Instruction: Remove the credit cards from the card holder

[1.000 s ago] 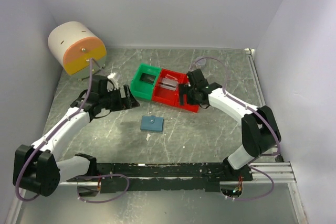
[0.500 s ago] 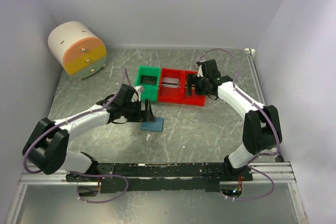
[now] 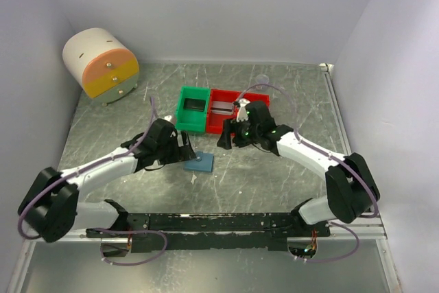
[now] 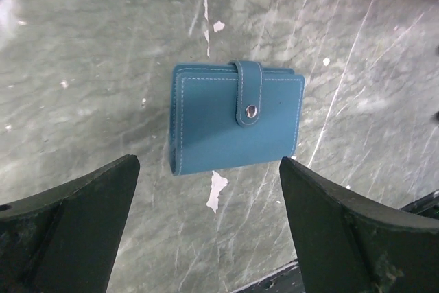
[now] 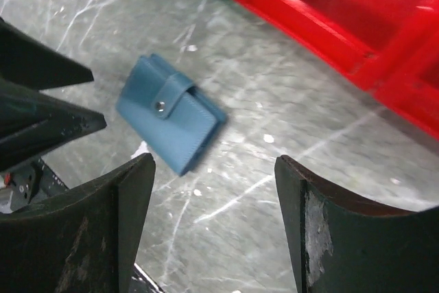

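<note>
The blue-grey card holder (image 3: 199, 162) lies shut and flat on the table, its tab snapped down (image 4: 251, 109). My left gripper (image 3: 186, 150) hovers at its left edge, open and empty; in the left wrist view the card holder (image 4: 236, 118) sits just beyond the left gripper (image 4: 209, 169). My right gripper (image 3: 225, 140) hangs open to the holder's upper right, apart from it; the right wrist view has the card holder (image 5: 171, 113) ahead and left of the right gripper (image 5: 214, 162). A dark card (image 3: 195, 106) lies in the green bin, a silvery card (image 3: 221, 108) in the red bin.
The green bin (image 3: 182, 116) and red bin (image 3: 236, 127) stand side by side behind the holder; the red bin's wall (image 5: 322, 32) is close to my right gripper. A round drawer box (image 3: 101, 62) stands at the back left. White walls enclose the table.
My left arm swung in from the left to the card holder. The right arm left the red bin and moved toward the holder, jaws slightly narrower. The holder stayed put.
</note>
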Available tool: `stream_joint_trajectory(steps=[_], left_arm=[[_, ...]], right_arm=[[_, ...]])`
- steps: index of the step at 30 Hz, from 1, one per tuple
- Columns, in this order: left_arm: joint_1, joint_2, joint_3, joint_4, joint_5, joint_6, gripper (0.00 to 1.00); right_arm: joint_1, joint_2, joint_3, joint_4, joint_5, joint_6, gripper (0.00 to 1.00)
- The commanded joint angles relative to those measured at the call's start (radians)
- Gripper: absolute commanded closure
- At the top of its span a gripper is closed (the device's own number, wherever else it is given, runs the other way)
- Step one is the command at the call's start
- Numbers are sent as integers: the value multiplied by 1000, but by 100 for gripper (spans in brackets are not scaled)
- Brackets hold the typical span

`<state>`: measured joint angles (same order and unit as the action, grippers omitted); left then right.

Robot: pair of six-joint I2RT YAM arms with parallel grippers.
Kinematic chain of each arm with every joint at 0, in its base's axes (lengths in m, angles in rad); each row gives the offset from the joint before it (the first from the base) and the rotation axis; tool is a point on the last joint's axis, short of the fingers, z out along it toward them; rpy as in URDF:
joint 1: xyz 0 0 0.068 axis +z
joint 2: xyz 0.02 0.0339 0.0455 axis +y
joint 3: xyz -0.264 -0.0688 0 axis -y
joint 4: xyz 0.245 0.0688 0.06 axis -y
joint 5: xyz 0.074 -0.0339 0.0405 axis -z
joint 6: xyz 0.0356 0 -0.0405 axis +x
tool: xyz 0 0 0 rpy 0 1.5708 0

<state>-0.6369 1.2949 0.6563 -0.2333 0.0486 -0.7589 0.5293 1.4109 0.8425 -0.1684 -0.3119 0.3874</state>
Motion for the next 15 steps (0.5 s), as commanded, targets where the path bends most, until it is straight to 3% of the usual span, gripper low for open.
stream_joint_trajectory(steps=[1, 6, 10, 15], left_arm=[[-7, -143, -41, -26, -175, -76, 4], [-5, -284, -75, -82, -261, -97, 4], [-5, -323, -70, -128, -278, -91, 4], [-5, -346, -70, -115, -267, -70, 4]], right_arm=[[80, 40, 10, 97, 22, 3, 29], [113, 131, 78, 34, 143, 42, 29], [112, 224, 151, -95, 289, 86, 30], [111, 246, 152, -127, 376, 71, 29]])
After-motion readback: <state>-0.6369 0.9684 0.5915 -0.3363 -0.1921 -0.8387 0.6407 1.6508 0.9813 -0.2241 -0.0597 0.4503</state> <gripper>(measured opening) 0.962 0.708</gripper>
